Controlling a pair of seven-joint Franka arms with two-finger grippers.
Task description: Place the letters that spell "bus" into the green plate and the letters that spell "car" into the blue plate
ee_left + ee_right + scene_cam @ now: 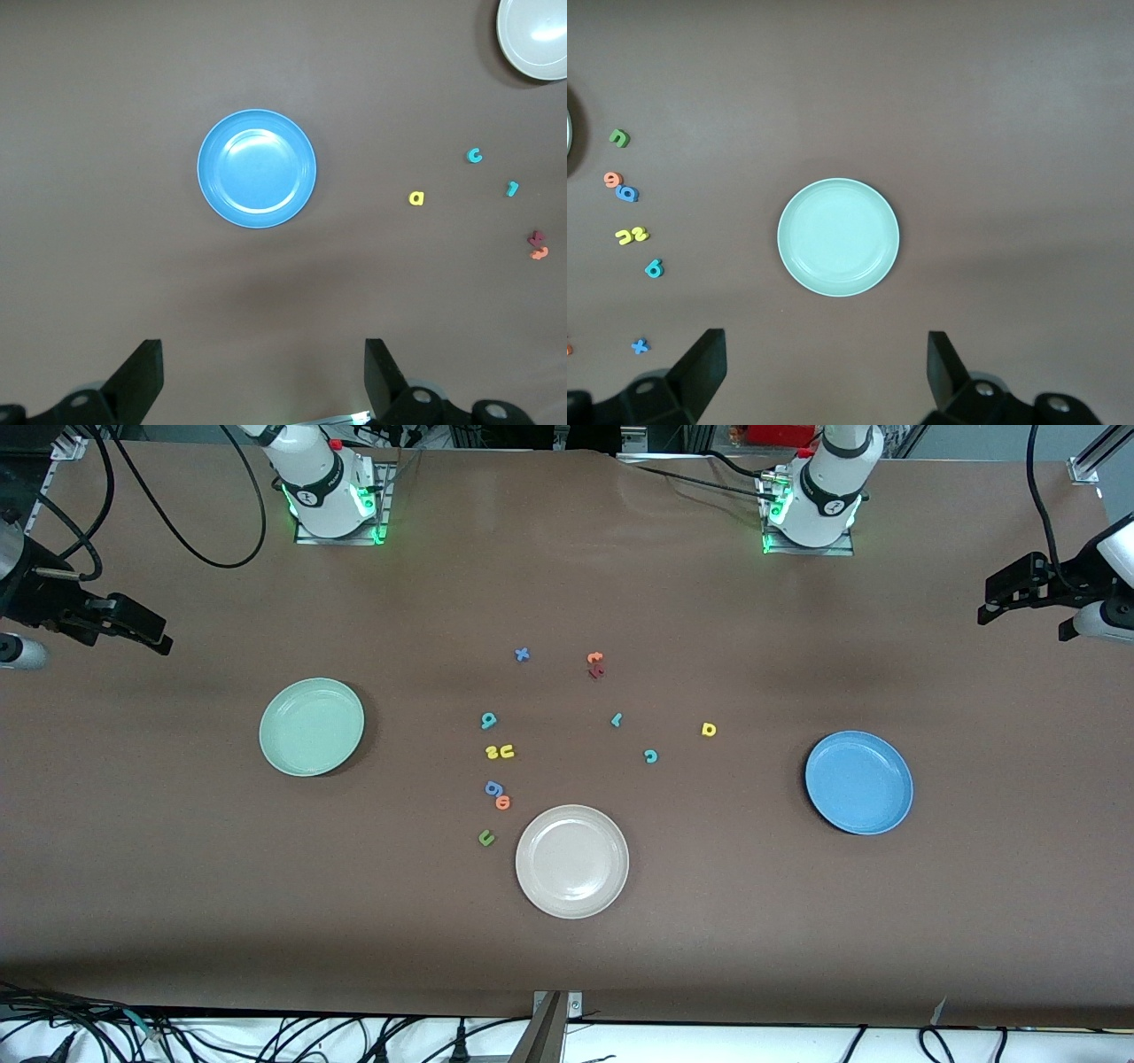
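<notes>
Letters lie scattered mid-tabletop in the front view, nothing sorted yet. The teal "b" sits just above the touching yellow "u" and yellow "s"; the thin teal "r", teal "c" and yellow "a" spread toward the blue plate. The green plate waits toward the right arm's end. Both arms wait: the left hand hangs over the tabletop's edge at its own end, the right hand likewise.

Left wrist view: the left hand's fingers stand wide apart, holding nothing, above the blue plate, with "a", "c" and "r" off beside it.

Right wrist view: the right hand's fingers are equally wide and empty over the green plate.

Risks, I'd say: "u" and "s" touch, so a pinch may drag both. The dark green "u" invites a wrong pick. Tiny foam pieces may slip or cling to a finger.
</notes>
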